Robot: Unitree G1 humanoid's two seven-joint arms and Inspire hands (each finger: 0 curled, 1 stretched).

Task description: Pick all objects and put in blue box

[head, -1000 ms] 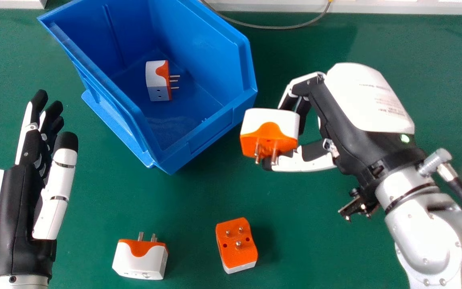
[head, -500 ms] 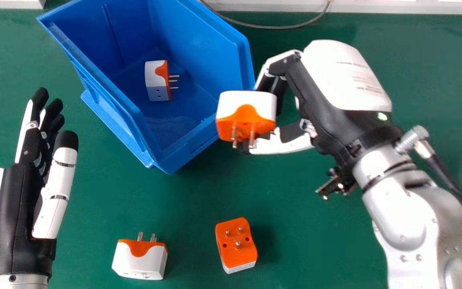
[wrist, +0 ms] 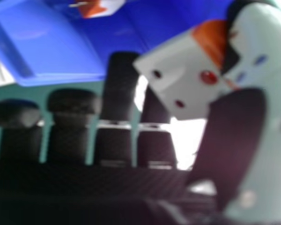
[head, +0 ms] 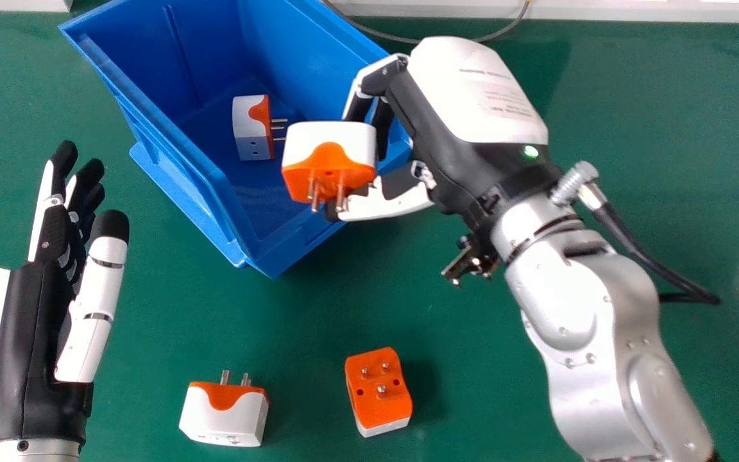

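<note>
Head view: one blue box (head: 209, 38), open-topped, contents one orange-and-white plug adapter (head: 251, 128) on the floor of it (prongs pointing to the view's right), with a second, the held adapter (head: 328, 151), seen against the box's near right part, pinched between the thumb and fingers of the right hand (head: 446, 128), prongs toward the robot. Outside the box, on the green table (head: 305, 327): one white-sided adapter (head: 225, 417), prongs away from the robot, and one orange-faced adapter (head: 379, 391), prongs up; at the left, the left hand (head: 23, 321), fingers extended, holding nothing.
</note>
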